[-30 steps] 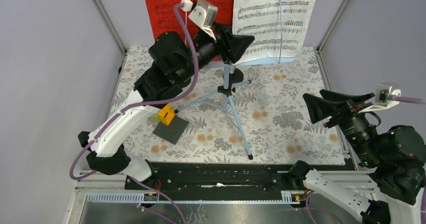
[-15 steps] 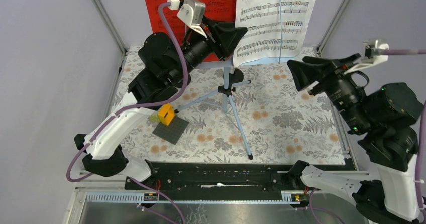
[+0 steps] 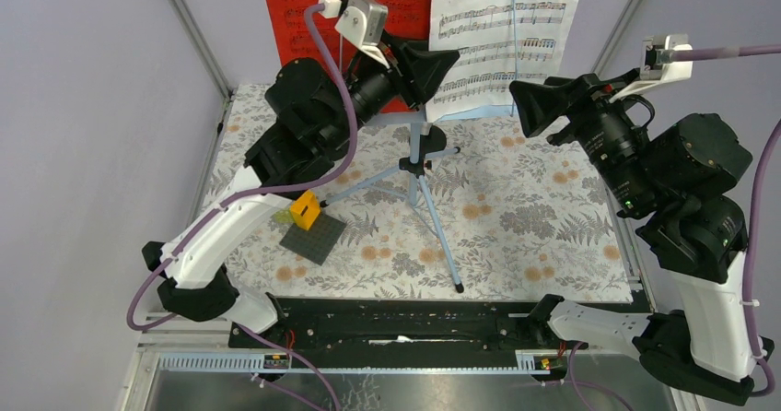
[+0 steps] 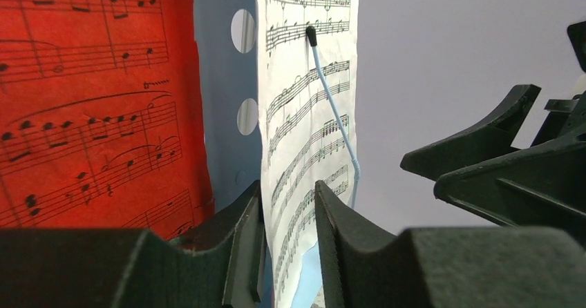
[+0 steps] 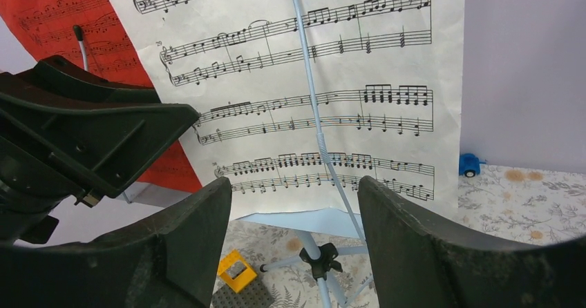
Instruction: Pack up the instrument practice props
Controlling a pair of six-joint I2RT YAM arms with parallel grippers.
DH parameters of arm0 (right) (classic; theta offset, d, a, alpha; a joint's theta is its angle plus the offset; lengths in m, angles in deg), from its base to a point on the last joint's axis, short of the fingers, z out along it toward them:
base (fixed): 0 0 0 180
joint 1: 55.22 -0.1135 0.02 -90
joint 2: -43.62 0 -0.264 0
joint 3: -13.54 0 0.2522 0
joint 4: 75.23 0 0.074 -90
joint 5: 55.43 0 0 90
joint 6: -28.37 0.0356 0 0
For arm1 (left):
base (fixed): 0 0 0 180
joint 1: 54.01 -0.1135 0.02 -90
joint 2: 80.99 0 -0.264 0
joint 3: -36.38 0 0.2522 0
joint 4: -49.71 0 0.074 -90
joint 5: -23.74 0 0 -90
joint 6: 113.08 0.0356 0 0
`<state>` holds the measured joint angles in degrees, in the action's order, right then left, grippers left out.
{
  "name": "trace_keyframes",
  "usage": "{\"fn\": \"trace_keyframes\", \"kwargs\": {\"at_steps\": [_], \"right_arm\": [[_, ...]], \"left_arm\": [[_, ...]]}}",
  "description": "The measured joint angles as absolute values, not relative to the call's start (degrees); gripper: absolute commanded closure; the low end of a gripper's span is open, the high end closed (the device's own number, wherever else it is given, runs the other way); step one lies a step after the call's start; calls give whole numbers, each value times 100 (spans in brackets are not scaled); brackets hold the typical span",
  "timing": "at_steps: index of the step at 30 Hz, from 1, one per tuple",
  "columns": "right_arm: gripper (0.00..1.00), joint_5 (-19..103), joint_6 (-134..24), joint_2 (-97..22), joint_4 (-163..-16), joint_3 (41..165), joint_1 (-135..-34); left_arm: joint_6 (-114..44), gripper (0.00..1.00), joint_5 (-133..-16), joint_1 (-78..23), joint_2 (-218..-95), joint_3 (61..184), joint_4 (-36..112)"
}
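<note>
The left claw [image 4: 289, 199] stands with its fingers a narrow way apart, straddling the near edge of the white sheet [image 4: 304, 114]. The paper runs up between them, but I cannot see it pinched. To the left of that edge is the stand [image 4: 224, 114], its pale-blue holed panel showing between the white sheet and the red sheet [image 4: 90, 101].

The right claw [image 5: 294, 215] is spread wide and holds nothing. It faces the white sheet from the front, near its lower edge. A thin wire arm [image 5: 311, 94] lies down the face of the paper, pinning it to the stand.

The step in hand looks like taking the white sheet off the stand. Next, the left claw needs to close on the paper edge, then draw it sideways or up so it slips from under the wire arm without tearing. The right claw could steady the stand.

Both sheets are up on the stand, whose legs rest on the table [image 3: 534, 227]. A brick [image 3: 305, 210], plate [image 3: 313, 238] and car [image 5: 469, 164] also lie there. No box or bag shows in any view.
</note>
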<state>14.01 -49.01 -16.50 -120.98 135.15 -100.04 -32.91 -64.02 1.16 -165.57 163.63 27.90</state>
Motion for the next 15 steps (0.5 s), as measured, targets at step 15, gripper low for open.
{"fn": "trace_keyframes", "kwargs": {"at_steps": [15], "right_arm": [[31,1272,-4914,-2164,-12439,14389,-10004]], "left_arm": [[-3324,100,-6407,116,-16690,16361,2857]]}}
